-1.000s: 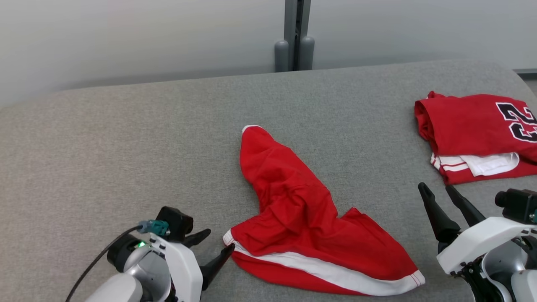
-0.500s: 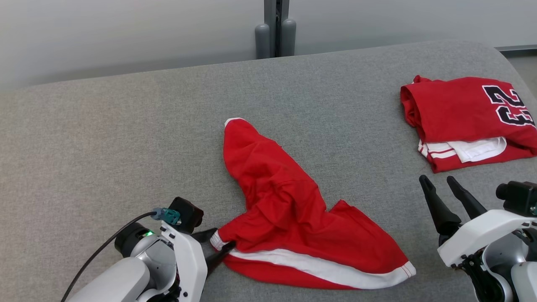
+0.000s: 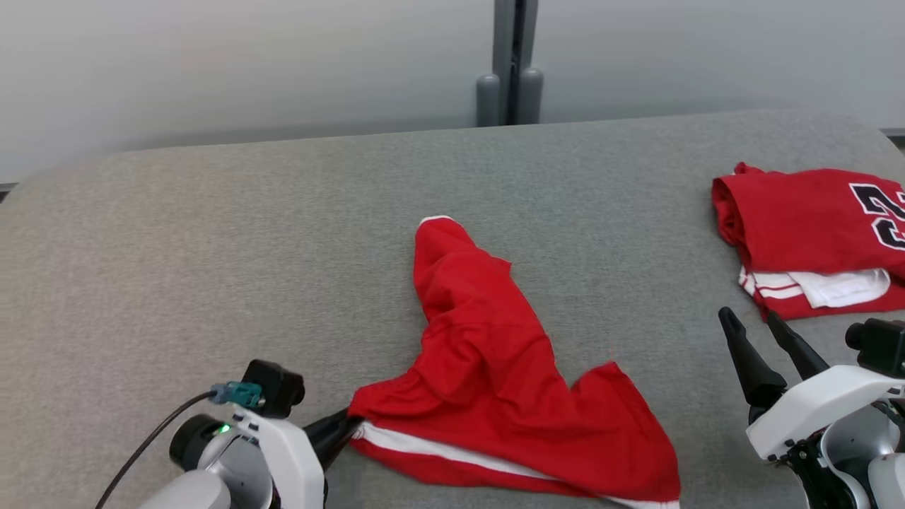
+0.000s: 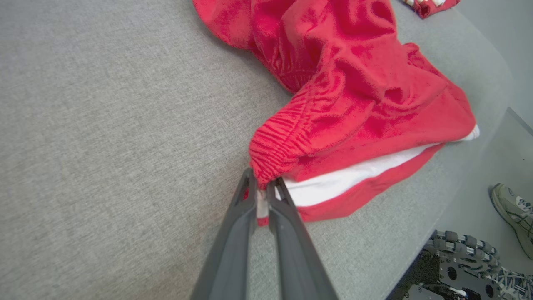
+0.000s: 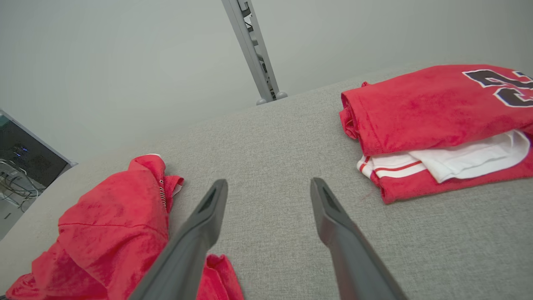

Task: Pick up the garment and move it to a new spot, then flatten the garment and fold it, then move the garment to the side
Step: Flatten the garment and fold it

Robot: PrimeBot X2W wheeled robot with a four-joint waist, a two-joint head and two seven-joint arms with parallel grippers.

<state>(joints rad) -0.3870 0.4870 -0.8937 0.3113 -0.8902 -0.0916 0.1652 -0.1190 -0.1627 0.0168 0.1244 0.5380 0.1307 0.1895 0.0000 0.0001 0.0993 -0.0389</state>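
The garment (image 3: 488,360) is a crumpled pair of red shorts with a white side stripe, lying mid-table on the grey surface. My left gripper (image 3: 351,426) is shut on its elastic waistband corner at the lower left. The left wrist view shows both dark fingers (image 4: 245,208) pinching the ribbed red hem of the garment (image 4: 349,100). My right gripper (image 3: 751,326) stands open at the lower right, apart from the cloth, with nothing between its fingers (image 5: 208,208). Part of the garment (image 5: 108,225) lies to its left.
A folded red jersey with dark numbers (image 3: 813,226), with a white-striped piece under it, sits at the right of the grey table (image 3: 212,247). A grey post (image 3: 512,63) stands behind. A person's shoe (image 4: 514,214) and a wheeled base show past the table edge.
My left gripper has closed on the garment's waistband corner and pulled it slightly left. The head camera has shifted. The right gripper stays open.
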